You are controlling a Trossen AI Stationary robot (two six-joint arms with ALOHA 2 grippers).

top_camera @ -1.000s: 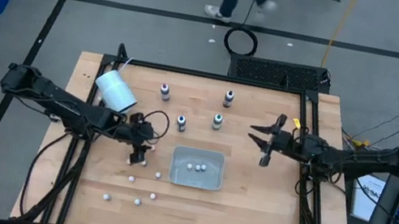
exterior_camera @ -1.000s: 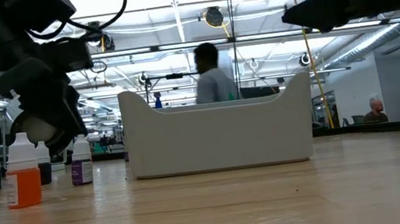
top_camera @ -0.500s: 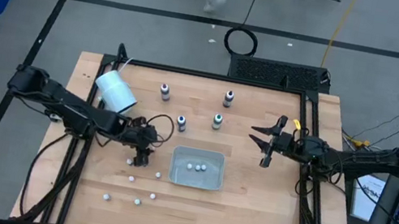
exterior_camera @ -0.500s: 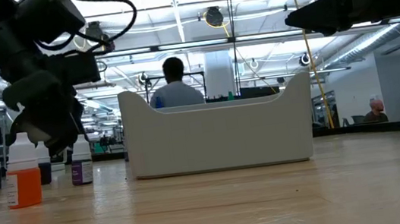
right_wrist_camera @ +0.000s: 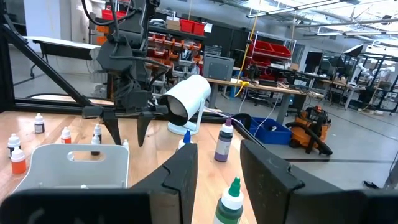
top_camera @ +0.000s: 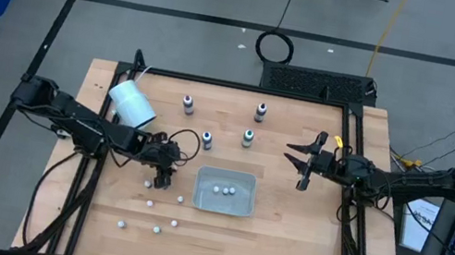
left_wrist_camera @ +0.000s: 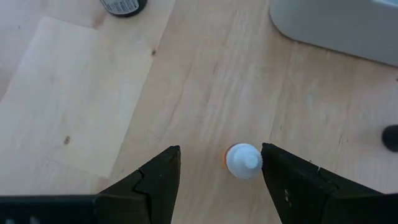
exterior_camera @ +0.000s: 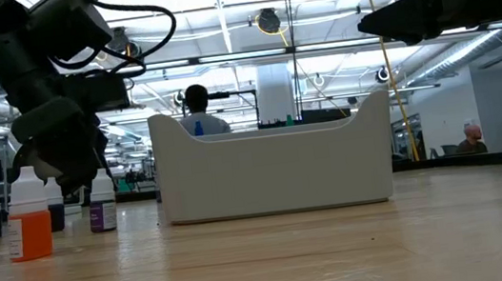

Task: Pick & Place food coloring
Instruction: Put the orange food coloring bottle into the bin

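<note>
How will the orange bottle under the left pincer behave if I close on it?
The orange bottle stands upright, narrow and tall, so a sideways nudge probably tips it. It looks light and smooth plastic, perhaps slippery. The left pincer brackets it off-centre, so one finger may touch first.

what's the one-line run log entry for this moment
left claw: open above orange bottle | right claw: open, waiting, nothing held | tray: holds small white-capped bottles

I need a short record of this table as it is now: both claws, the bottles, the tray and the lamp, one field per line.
left claw: open, above an orange bottle with a white cap, not gripping it
right claw: open, empty, waiting at the table's right side
food coloring bottles: four larger ones upright, behind the tray, smaller ones in it and to its left
tray: near the table's middle, holds small white-capped bottles
lamp: white, tilted on its base, back left
</note>
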